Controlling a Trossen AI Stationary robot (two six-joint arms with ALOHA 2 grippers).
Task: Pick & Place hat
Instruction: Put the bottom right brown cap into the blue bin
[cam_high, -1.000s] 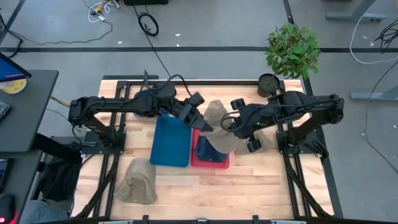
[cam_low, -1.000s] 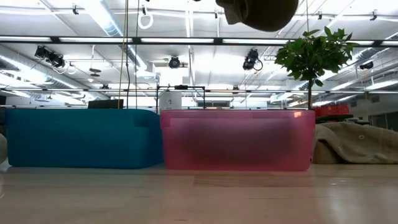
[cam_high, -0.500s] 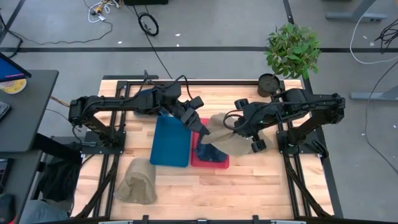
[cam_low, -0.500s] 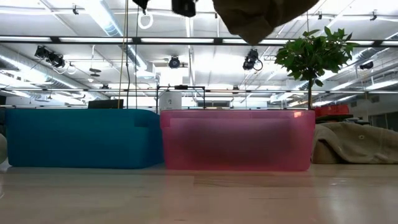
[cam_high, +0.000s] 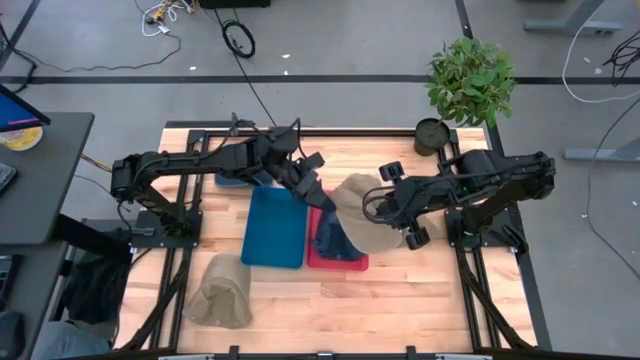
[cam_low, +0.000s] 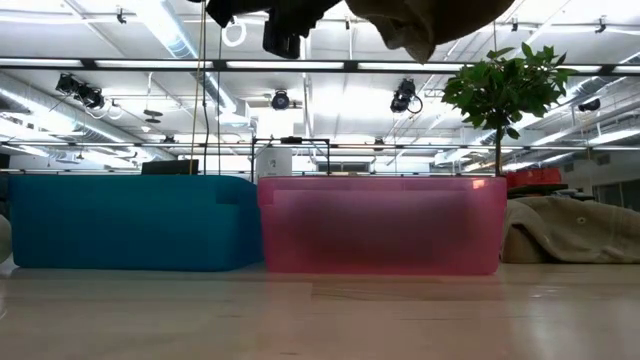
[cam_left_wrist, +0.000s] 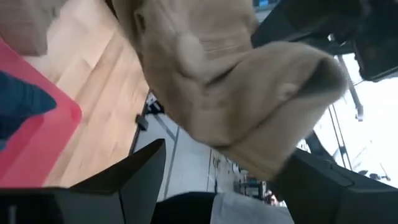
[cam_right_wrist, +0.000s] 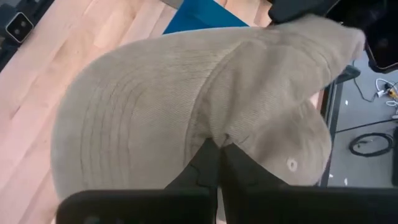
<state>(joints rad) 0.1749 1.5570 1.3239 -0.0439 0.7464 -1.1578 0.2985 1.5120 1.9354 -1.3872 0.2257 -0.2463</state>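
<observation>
A tan hat (cam_high: 362, 218) with a stitched brim hangs above the red bin (cam_high: 350, 262). My right gripper (cam_high: 373, 206) is shut on it. A navy hat (cam_high: 329, 238) lies inside that bin, and a blue bin (cam_high: 274, 226) stands against the red bin's left side. My left gripper (cam_high: 316, 193) is open at the tan hat's left edge, with a fold of the hat (cam_left_wrist: 273, 118) just beyond its fingertips. In the low view the tan hat (cam_low: 430, 18) and the left gripper (cam_low: 285, 25) hang high above both bins. My right gripper pinches the tan hat between its two shut fingers where the brim meets the crown (cam_right_wrist: 214, 134), coming in from the table's right side. The hat is lifted clear, its brim (cam_right_wrist: 112, 124) spread to one side and its crown (cam_right_wrist: 280, 118) to the other. My left gripper's open fingers (cam_left_wrist: 140, 177) stand by the hat's folded edge; I cannot tell whether they touch it.
A second tan hat (cam_high: 220, 290) lies on the wood near the table's front left. In the low view a tan cloth heap (cam_low: 575, 230) rests on the table right of the red bin. A potted plant (cam_high: 468, 80) stands beyond the far right corner.
My left gripper has opened, let go of the tan hat's left edge and moved down a little. The hat now hangs from my right gripper alone. It has swung toward the right and spread wider over the red bin.
</observation>
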